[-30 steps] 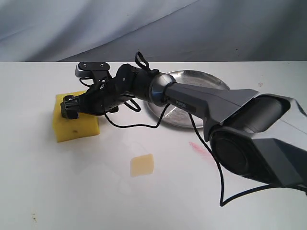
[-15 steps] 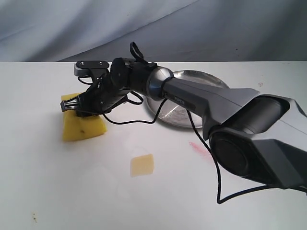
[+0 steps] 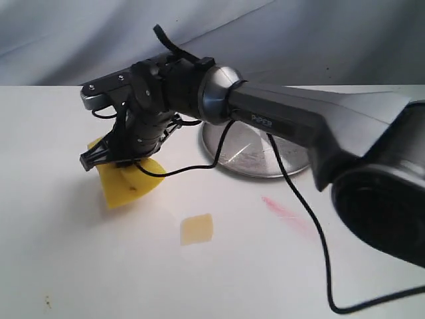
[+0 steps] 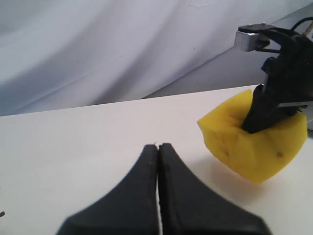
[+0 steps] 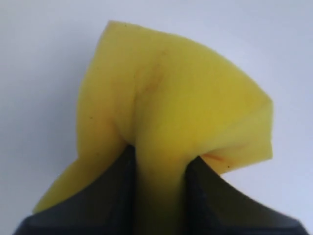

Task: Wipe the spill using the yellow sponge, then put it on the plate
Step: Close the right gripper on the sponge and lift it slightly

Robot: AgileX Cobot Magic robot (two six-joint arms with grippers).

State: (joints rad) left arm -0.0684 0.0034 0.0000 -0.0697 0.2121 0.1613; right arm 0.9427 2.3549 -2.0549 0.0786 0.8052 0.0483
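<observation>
The yellow sponge (image 3: 127, 181) hangs tilted just above the white table, squeezed between the fingers of my right gripper (image 3: 114, 159), which has reached across to the left. The same sponge (image 5: 166, 112) bulges out past the black fingers in the right wrist view, and the left wrist view shows the sponge (image 4: 249, 142) off the table. The spill (image 3: 196, 228) is a small pale amber square lying below and to the right of the sponge. The silver plate (image 3: 292, 163) lies behind the right arm, partly hidden. My left gripper (image 4: 158, 147) is shut and holds nothing.
A faint pink smear (image 3: 282, 207) marks the table right of the spill. A black cable (image 3: 292, 186) loops from the right arm over the plate's front edge and the table. A grey backdrop (image 3: 299, 33) stands behind the table.
The right gripper has lifted the sponge off the table and carried it a little right, toward the spill. The sponge now hangs tilted. The arm has swung closer to the camera.
</observation>
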